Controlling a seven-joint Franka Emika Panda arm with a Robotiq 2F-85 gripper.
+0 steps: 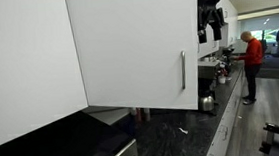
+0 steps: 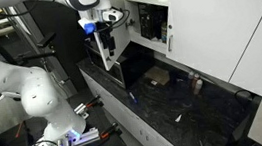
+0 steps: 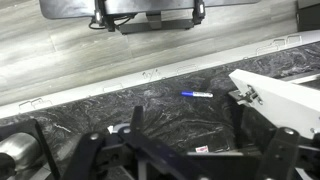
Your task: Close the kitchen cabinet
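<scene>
The kitchen cabinet's white door (image 1: 137,48) stands swung open, with its slim silver bar handle (image 1: 182,71) near the lower corner. In an exterior view the open cabinet (image 2: 153,22) shows a white inside. My gripper (image 1: 213,24) hangs high up beside the door's free edge, apart from it; it also shows in an exterior view (image 2: 108,48). In the wrist view my gripper (image 3: 187,138) is open and empty, looking down on the counter, with a white corner of the door (image 3: 288,98) at the right.
A dark stone counter (image 3: 120,110) runs below, with a blue pen (image 3: 197,94) on it. Appliances (image 1: 211,74) stand on the counter behind the door. A person in red (image 1: 249,54) stands further down the room. My own white arm (image 2: 34,100) stands by the counter.
</scene>
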